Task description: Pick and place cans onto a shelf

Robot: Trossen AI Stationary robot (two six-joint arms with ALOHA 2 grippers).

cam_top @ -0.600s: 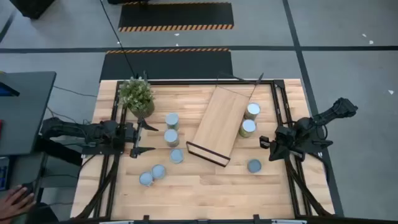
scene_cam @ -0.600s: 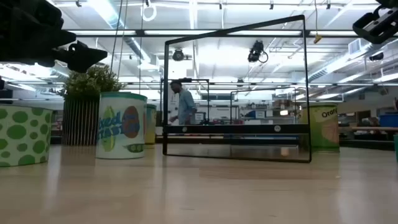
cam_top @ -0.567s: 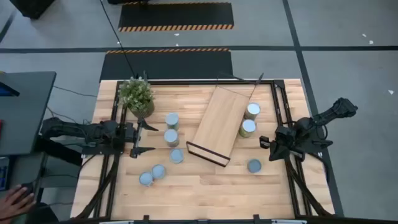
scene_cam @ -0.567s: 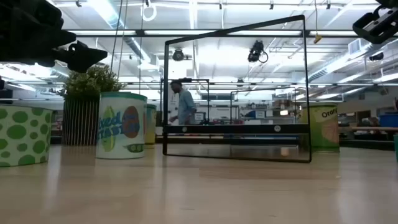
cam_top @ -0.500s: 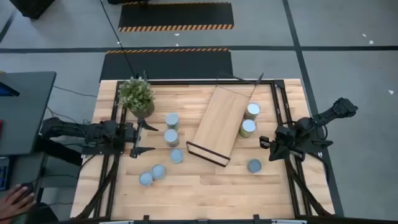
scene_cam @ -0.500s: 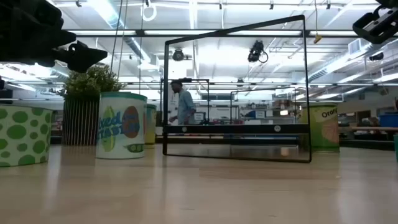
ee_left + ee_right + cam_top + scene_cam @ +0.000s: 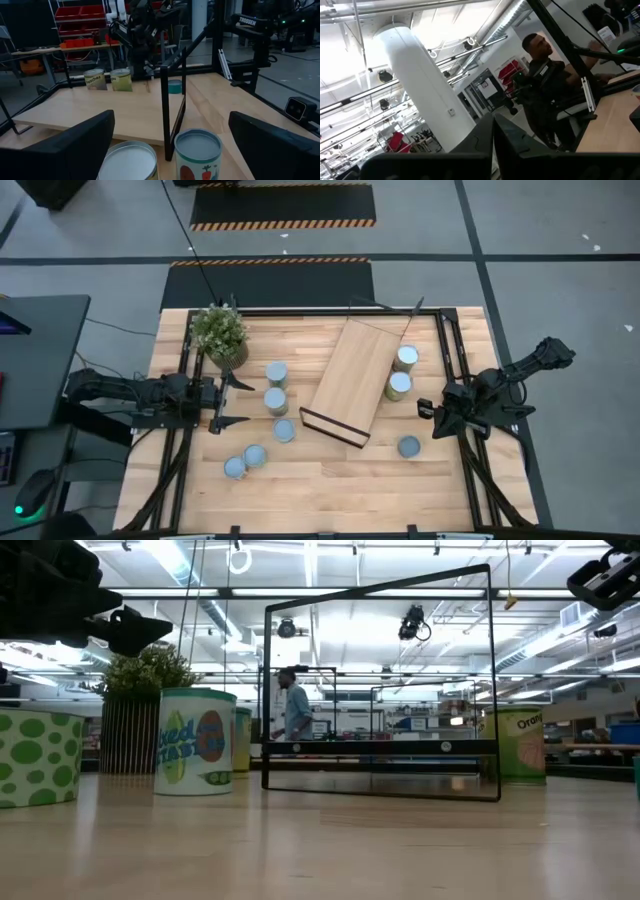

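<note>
1. The left claw (image 7: 232,402) is hovering at the left side of the desk (image 7: 330,490), fingers spread wide and holding nothing, touching nothing.

2. Straight ahead of it, five cans are standing upright in a loose cluster. The middle can (image 7: 276,400) is sitting almost in line with the claw's opening, just beside the fingertips. The upper can (image 7: 277,373) is standing a little further toward the potted plant (image 7: 220,332), and the can near the shelf's corner (image 7: 285,430) a little toward the front edge.

3. The left wrist view is showing two cans right between the fingers: one on the left of the gap (image 7: 128,161) and a labelled one (image 7: 198,152) next to the shelf's black end frame (which two of the cluster they are, I cannot say for sure).

4. The shelf (image 7: 350,380) is standing on its black end frames beyond the cluster, its long axis running diagonally from the desk's centre toward the far right. No can is on it yet.

5. The right claw (image 7: 428,420) is waiting at the right edge, fingers pressed together and empty. Three cans are nearer to it: two against the shelf's right side (image 7: 402,372) and one alone toward the front (image 7: 409,447).

6. My judgement: the left arm is the nearer one for the cluster, and a short straight reach forward looks like the coming move.
</note>
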